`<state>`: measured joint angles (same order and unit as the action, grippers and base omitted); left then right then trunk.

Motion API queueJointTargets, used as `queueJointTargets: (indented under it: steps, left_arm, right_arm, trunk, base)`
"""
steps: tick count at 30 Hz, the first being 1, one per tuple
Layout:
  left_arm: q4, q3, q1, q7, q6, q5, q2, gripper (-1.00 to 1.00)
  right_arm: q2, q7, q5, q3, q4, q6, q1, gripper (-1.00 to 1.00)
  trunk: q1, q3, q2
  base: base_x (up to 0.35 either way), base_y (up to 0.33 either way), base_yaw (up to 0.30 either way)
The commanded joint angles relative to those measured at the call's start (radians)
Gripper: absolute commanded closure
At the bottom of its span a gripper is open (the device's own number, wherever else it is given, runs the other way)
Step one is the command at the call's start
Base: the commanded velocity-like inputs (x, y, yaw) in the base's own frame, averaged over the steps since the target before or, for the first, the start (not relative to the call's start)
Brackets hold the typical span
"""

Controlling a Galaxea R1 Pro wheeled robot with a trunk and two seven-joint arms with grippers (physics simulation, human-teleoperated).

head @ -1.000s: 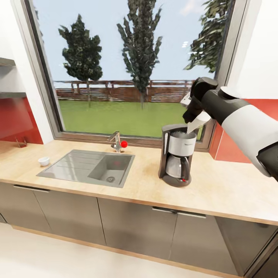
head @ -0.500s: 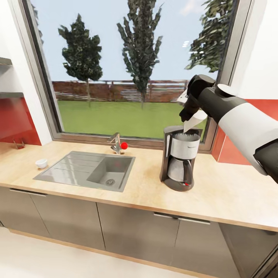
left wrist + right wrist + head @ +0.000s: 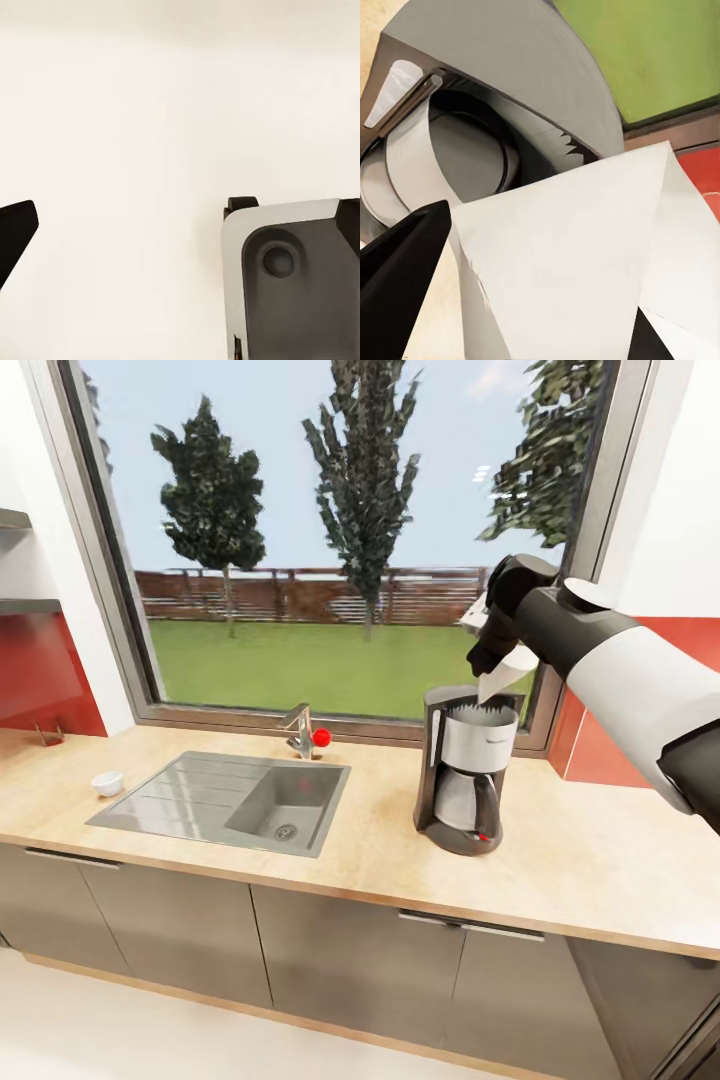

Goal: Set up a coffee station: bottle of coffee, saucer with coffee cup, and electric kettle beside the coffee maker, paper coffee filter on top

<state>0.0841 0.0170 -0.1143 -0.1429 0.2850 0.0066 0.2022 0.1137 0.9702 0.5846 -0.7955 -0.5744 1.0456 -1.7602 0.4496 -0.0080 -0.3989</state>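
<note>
The filter [image 3: 502, 678] hangs just above the coffee maker [image 3: 463, 771], its lower tip at the maker's open top, pinched in the right gripper [image 3: 497, 656], whose fingers are clamped on it. The maker stands on the counter [image 3: 370, 840] to the right of the sink [image 3: 228, 799], with a small white cup [image 3: 107, 783] far left of it beyond the sink. The left gripper [image 3: 180, 240] looks spread wide, holding nothing, over a pale floor [image 3: 150, 112].

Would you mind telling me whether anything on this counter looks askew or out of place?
Nothing stands out. The coffee maker stands upright on the countertop; the right gripper holds the paper coffee filter tilted just above its open top.
</note>
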Motion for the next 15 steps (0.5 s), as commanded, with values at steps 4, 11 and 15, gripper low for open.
queueJointTargets:
  steps: [4, 11, 15]
  left_arm:
    - [-0.001, 0.001, -0.001, -0.003, 0.003, 0.0, 0.0, -1.0]
    - [-0.001, 0.001, -0.001, -0.003, 0.003, 0.0, 0.0, -1.0]
    - [-0.001, 0.001, -0.001, -0.003, 0.003, 0.0, 0.0, -1.0]
  right_arm:
    - [0.001, 0.01, 0.009, -0.025, 0.023, 0.002, -0.001, 1.0]
    - [0.001, 0.01, 0.009, -0.068, 0.043, 0.002, 0.0, 1.0]
    - [0.001, 0.01, 0.009, -0.071, 0.044, 0.002, 0.0, 1.0]
  trunk:
    - [0.0, -0.001, -0.001]
    - [0.0, -0.001, -0.001]
    - [0.0, -0.001, -0.001]
  base:
    - [0.0, 0.0, 0.0]
    - [0.001, 0.0, 0.0]
    - [0.115, 0.0, 0.0]
